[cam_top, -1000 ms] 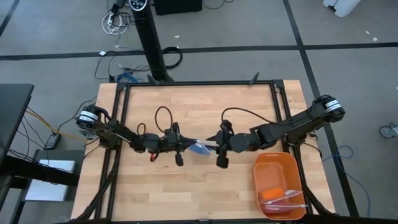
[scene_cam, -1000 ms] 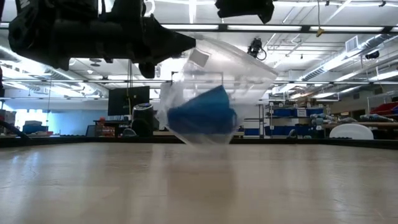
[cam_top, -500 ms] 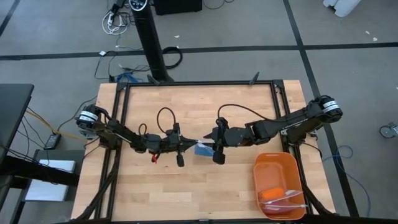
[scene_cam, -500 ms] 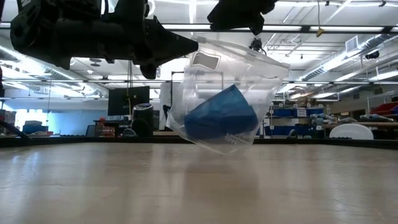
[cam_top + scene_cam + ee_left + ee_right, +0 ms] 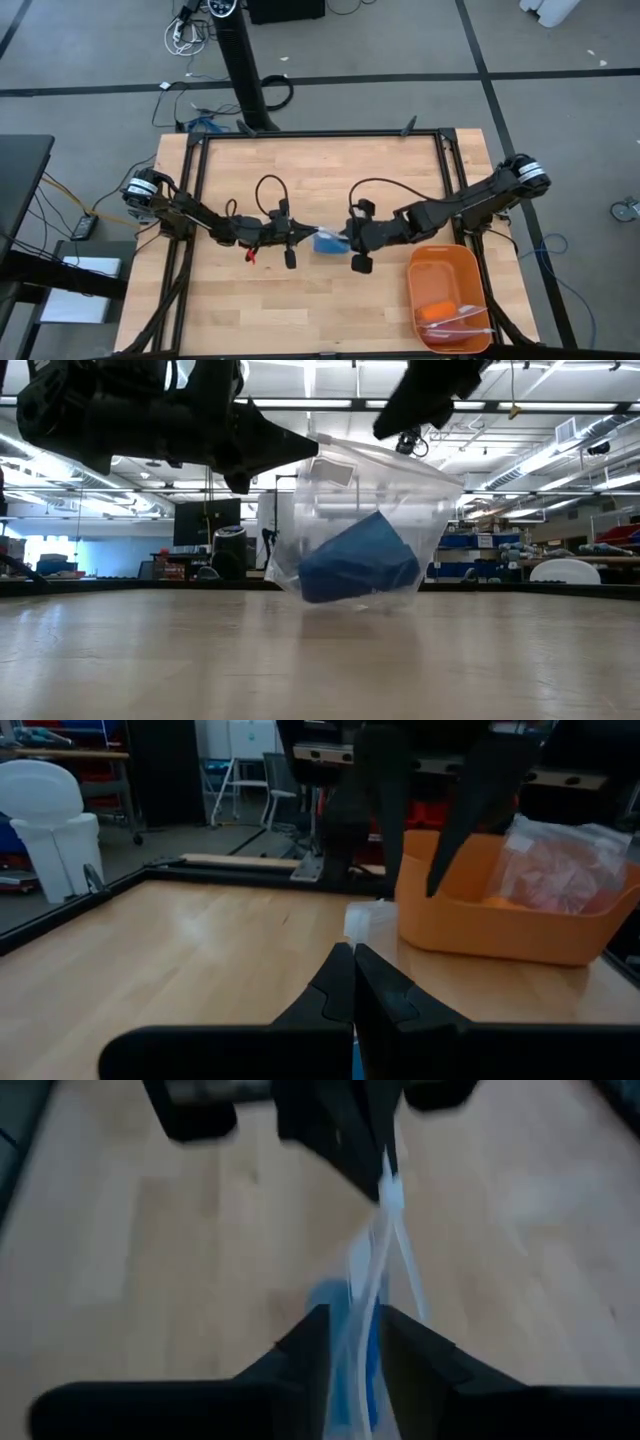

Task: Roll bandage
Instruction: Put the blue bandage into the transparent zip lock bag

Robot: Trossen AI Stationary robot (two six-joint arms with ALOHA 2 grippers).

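Nearest in the low view is the bare wooden surface (image 5: 320, 660). Above it hangs a clear plastic bag (image 5: 360, 510), its lower edge at or just above the wood, with the bandage (image 5: 358, 558) slumped inside as a bright blue, soft-cornered wad, tilted against the film.

The left end effector (image 5: 296, 236) is clenched on one top corner of the bag, fingers pressed flat together in its wrist view. The right end effector (image 5: 348, 238) sits at the opposite top edge with the film running between its nearly closed fingers (image 5: 305, 1342); they are still closing, not yet pinching the bag.

The bandage looks light, limp and compressible, not fragile. The film looks slippery, so hold the bag's mouth, then take the fabric by a free end.

Farther right lies an orange tray (image 5: 447, 262).
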